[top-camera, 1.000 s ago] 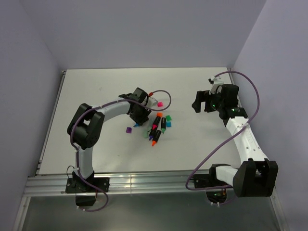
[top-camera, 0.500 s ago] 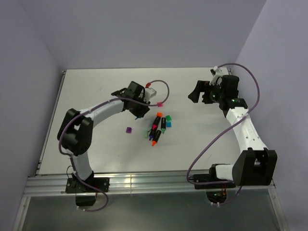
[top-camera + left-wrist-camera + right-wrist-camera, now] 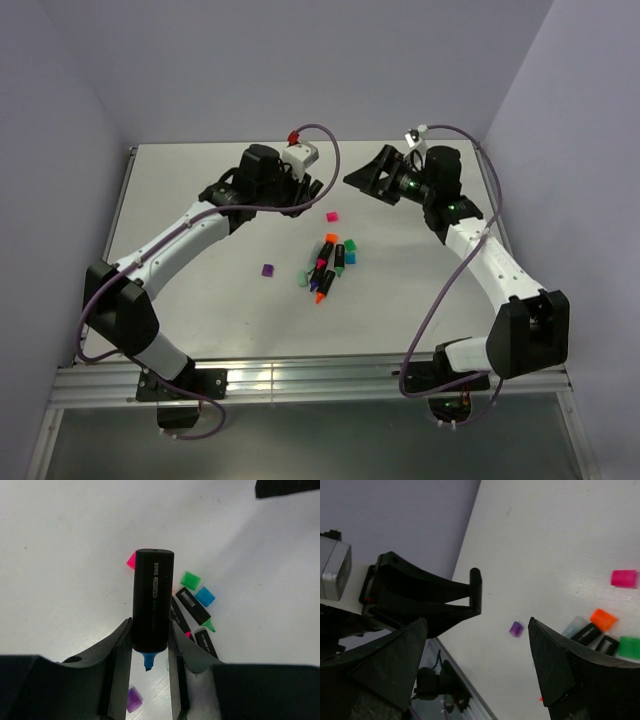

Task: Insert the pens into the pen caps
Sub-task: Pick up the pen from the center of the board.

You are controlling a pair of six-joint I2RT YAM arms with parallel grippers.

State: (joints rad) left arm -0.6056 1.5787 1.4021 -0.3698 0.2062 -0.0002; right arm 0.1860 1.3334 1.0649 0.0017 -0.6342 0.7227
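Observation:
My left gripper [image 3: 312, 186] is raised over the far middle of the table, shut on a black pen with a blue tip [image 3: 152, 600]; the tip points back toward the wrist. My right gripper [image 3: 362, 178] is open and empty, facing the left gripper [image 3: 430, 597] a short way off. Several other pens [image 3: 325, 268] lie in a pile on the table. Around the pile lie a pink cap [image 3: 332, 215], an orange cap [image 3: 330, 238], a green cap [image 3: 351, 245], a teal cap [image 3: 350, 258] and a purple cap [image 3: 267, 270].
The white table [image 3: 200, 200] is walled at the back and both sides. A metal rail [image 3: 300, 380] runs along the near edge. Purple cables loop over both arms.
My left gripper has risen from the pile with the blue-tipped pen and moved toward the back. My right gripper has swung left toward it.

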